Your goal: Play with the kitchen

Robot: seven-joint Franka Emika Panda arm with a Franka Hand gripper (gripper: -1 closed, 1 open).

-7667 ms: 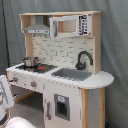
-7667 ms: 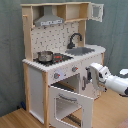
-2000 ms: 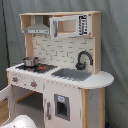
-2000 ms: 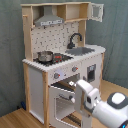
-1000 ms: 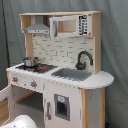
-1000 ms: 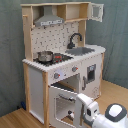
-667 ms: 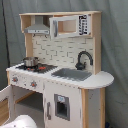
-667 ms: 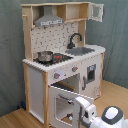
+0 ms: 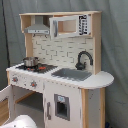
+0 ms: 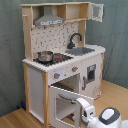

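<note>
The kitchen point(image 9: 60, 75) of white panels and light wood fills both exterior views. It has a black faucet point(image 9: 83, 59), a grey sink point(image 9: 75, 74) and a red-ringed hob point(image 9: 44, 67) with a small metal pot point(image 9: 30, 62) on it. In the second exterior view the kitchen point(image 10: 60, 55) has its windowed oven door point(image 10: 62, 102) hanging open, tilted outward. My gripper point(image 10: 79, 104) is low in front of the kitchen, at that door's right edge. The white arm point(image 10: 105, 118) reaches in from the bottom right. I cannot tell whether the gripper touches the door.
The upper cabinet door point(image 10: 96, 12) stands open at the top right, next to the hood point(image 10: 49, 20). A grey curtain point(image 10: 115, 30) hangs behind the kitchen and a wooden floor point(image 10: 112, 95) lies below. A white part of the arm point(image 9: 19, 122) shows at the first exterior view's bottom left.
The arm has dropped from mid-height beside the kitchen to handle height in front of the oven door. Over the last second it sank a little further. The oven door stayed open.
</note>
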